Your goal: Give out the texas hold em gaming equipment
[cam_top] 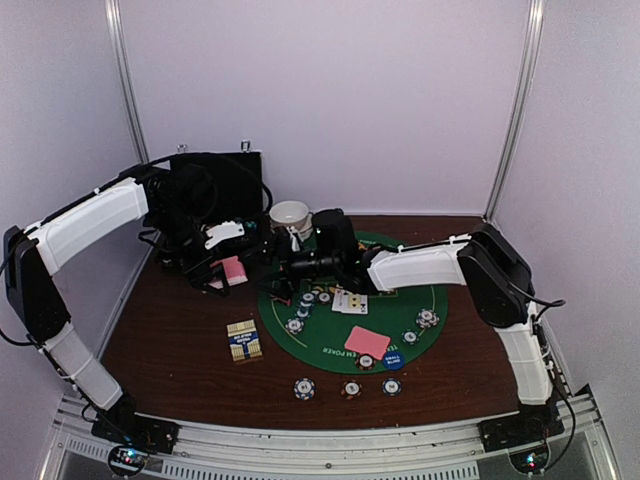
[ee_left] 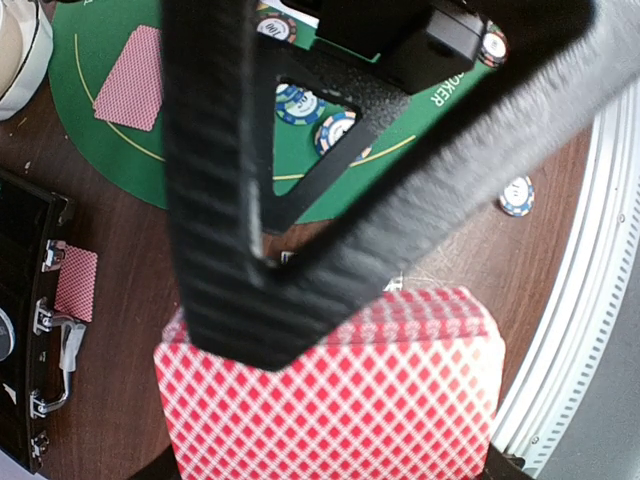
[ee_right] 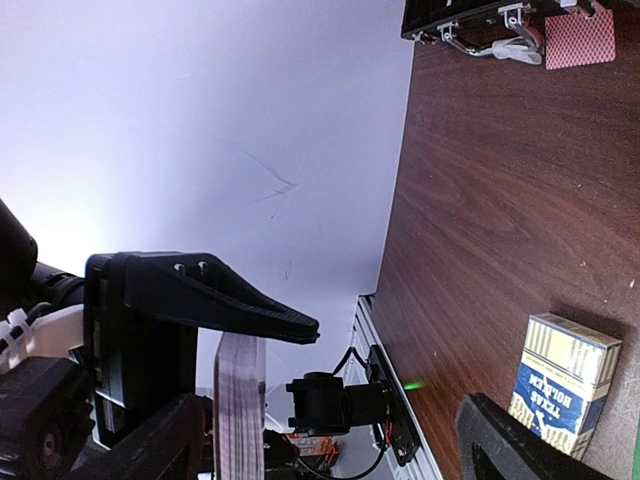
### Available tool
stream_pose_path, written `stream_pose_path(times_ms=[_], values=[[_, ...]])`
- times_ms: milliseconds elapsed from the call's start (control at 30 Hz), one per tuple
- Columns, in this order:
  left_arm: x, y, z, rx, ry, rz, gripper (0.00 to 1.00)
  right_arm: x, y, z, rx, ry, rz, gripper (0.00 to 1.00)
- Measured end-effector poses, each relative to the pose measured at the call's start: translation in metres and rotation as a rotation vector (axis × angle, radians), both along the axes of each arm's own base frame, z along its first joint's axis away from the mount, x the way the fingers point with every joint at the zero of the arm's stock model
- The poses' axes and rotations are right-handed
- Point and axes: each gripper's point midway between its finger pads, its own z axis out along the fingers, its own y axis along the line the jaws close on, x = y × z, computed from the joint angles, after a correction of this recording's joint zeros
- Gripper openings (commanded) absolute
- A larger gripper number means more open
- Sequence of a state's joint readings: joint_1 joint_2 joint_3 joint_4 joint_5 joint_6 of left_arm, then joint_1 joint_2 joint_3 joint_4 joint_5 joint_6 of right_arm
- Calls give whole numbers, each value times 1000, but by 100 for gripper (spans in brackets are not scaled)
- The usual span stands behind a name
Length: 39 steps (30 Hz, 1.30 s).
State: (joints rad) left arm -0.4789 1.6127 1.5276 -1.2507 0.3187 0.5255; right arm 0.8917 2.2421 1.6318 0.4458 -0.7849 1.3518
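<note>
My left gripper (cam_top: 228,272) is shut on a deck of pink-backed cards (cam_top: 233,268) and holds it above the table left of the green mat (cam_top: 330,350). In the left wrist view the deck (ee_left: 350,400) fills the bottom, and a black finger of the right gripper (ee_left: 230,200) lies across it. My right gripper (cam_top: 280,265) is open and reaches left to the deck, which shows edge-on (ee_right: 240,400) between its fingers. On the mat lie face-up cards (cam_top: 350,301), a pink-backed card (cam_top: 367,341), several striped chips (cam_top: 428,318) and a blue disc (cam_top: 392,361).
Three chips (cam_top: 351,388) sit in a row in front of the mat. A card box (cam_top: 244,340) lies left of the mat. An open black case (cam_top: 215,190) stands at the back left with one pink card (ee_left: 75,283) beside it. Stacked white bowls (cam_top: 290,214) stand behind the mat.
</note>
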Motion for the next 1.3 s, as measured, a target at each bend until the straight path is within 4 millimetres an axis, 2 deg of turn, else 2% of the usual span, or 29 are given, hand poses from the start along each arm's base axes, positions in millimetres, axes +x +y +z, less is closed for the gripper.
stream_pose_path(times_ms=[267, 667, 967, 1300], values=[[-1, -1, 1, -7, 1, -2, 0, 4, 13, 24, 42, -14, 10, 89], [-2, 0, 1, -2, 9, -1, 0, -8, 30, -2, 13, 39, 56, 86], [-2, -1, 2, -8, 9, -2, 0, -3, 39, 9, 30, 25, 65, 85], [-3, 0, 2, -6, 10, -2, 0, -1, 37, -1, 2, 37, 76, 76]])
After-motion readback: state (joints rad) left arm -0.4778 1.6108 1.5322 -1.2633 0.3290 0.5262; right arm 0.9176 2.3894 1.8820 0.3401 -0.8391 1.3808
